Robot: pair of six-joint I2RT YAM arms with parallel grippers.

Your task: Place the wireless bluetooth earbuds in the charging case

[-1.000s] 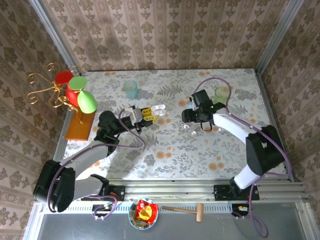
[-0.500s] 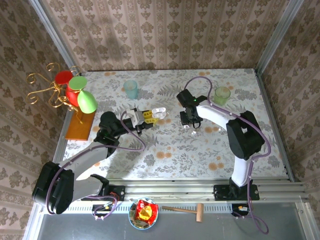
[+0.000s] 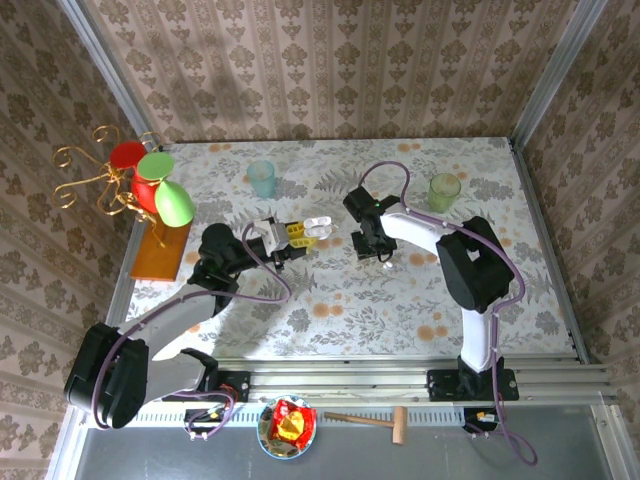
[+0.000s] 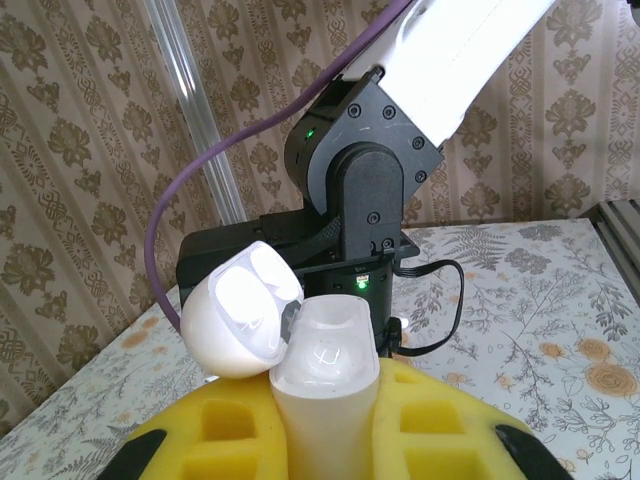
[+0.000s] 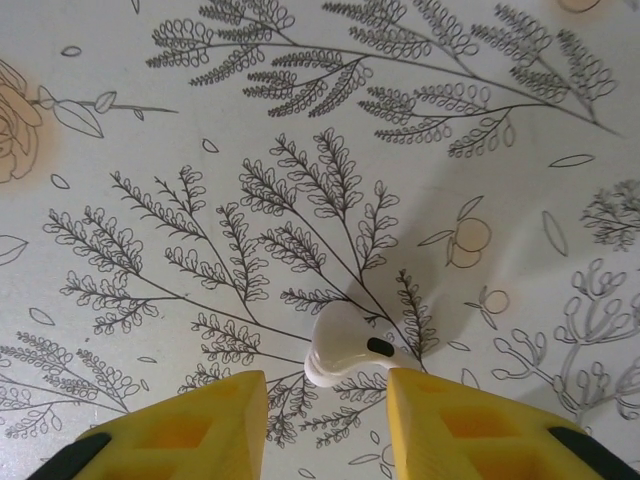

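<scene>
One white earbud (image 5: pixel 350 355) lies on the flowered table (image 5: pixel 300 120), a dark oval spot on its stem. My right gripper (image 5: pixel 328 425) is open just above it, and the yellow fingers (image 5: pixel 195 430) stand either side of it, the stem end against the right one. From above, this gripper (image 3: pixel 368 246) points down at mid-table, with a tiny white piece (image 3: pixel 385 261) beside it. My left gripper (image 3: pixel 292 232) is shut on the white charging case (image 4: pixel 325 375), held on its side with its lid (image 4: pixel 243 310) swung open to the left. The case (image 3: pixel 318 222) faces the right arm.
A teal cup (image 3: pixel 263 178) and a green cup (image 3: pixel 444 190) stand at the back of the table. A gold stand with red and green glasses (image 3: pixel 150 190) sits on a wooden board (image 3: pixel 160 252) at the left. A bowl of sweets (image 3: pixel 287 425) and a small hammer (image 3: pixel 375 420) lie below the rail.
The right arm has brought its gripper down over the earbud near the left gripper. The left gripper has held the open case almost still.
</scene>
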